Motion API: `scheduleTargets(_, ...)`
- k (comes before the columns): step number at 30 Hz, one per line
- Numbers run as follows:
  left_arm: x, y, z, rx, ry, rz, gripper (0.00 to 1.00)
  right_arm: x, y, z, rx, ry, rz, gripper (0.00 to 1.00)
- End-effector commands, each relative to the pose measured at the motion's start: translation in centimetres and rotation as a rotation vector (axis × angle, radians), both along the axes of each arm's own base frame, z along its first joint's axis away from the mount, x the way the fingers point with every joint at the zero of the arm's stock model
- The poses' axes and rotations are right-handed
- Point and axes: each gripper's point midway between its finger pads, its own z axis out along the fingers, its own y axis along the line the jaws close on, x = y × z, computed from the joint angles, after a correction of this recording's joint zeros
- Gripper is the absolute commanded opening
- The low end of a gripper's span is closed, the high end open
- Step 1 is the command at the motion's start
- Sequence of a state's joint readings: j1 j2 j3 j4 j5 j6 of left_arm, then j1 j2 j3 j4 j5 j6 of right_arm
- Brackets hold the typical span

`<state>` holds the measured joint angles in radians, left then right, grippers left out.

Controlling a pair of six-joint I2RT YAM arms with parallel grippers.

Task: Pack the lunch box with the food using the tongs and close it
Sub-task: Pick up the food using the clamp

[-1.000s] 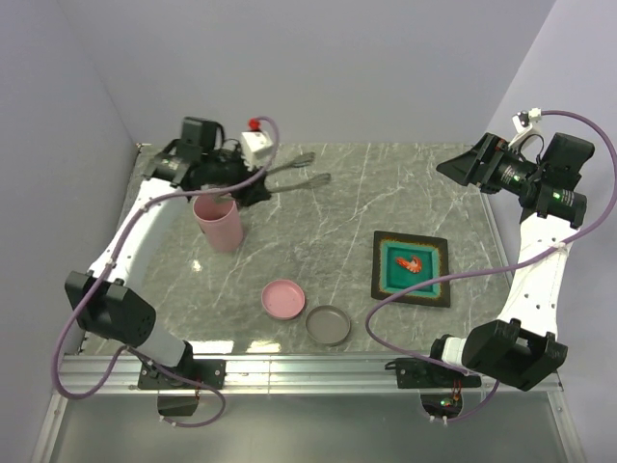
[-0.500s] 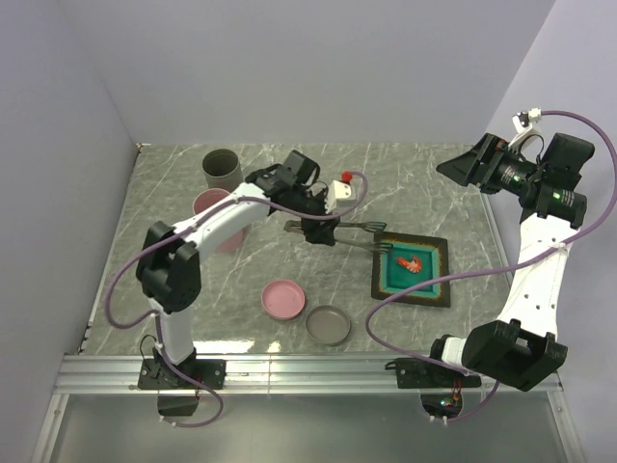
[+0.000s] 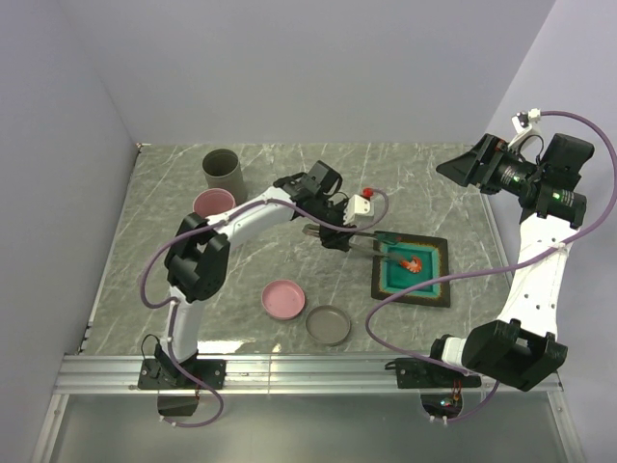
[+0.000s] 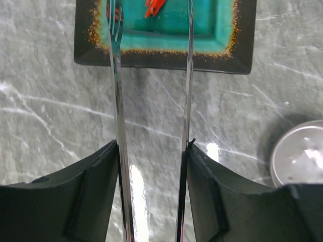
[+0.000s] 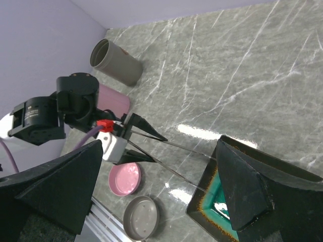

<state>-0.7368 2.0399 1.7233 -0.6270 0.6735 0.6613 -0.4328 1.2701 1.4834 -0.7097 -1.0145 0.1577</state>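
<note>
Left gripper (image 3: 335, 235): clamped on the tongs (image 3: 371, 244), one slim arm pressed against the inner face of each finger (image 4: 98, 189), arms apart in a narrow V. Reaches from left of centre in the overhead frame toward the square dark-rimmed plate (image 3: 409, 296) at centre right. Tong tips past the plate's left rim, over its teal well.

Orange-red shrimp-like piece (image 4: 154, 7) at the very top edge of the left wrist view, partly cut off. Lies between the two tong arms, touching neither; forked left tip about level with it, right tip out of frame.

Right gripper (image 3: 461, 166): jaws spread wide, raised at upper right, well apart from the plate.

Room for moving: bare marble table (image 3: 289, 256) below the left arm and across the upper centre. Pink round lid (image 3: 283, 298) and grey round lid (image 3: 329, 325) side by side at lower centre, near the front rail, lower left of the plate. Pink cup (image 3: 214, 203) and grey cup (image 3: 223, 170) upright at upper left, just beside each other. Walls close along the far and left table edges.
</note>
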Motion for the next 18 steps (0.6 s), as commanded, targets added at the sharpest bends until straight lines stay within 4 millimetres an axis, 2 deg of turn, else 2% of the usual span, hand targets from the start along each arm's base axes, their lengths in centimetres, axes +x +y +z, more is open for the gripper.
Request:
scheduleTargets(1,1.0,-2.4,1.5,-0.062,-0.086,-0.047,0.57,-0.1,-0.1,0.7,-0.023,-0.046,0.007,1.0)
scheduleTargets(10,0.1,-4.8,0.1,-0.063,-0.105,-0.082,0.55,-0.1,-0.1,0.6,-0.021,-0.046,0.008,1.0)
scheduleTargets(18,-1.4,-4.2,-2.6,0.029,-0.088,-0.133,0.52,-0.2,-0.1,0.4,-0.027,-0.043,0.008,1.0)
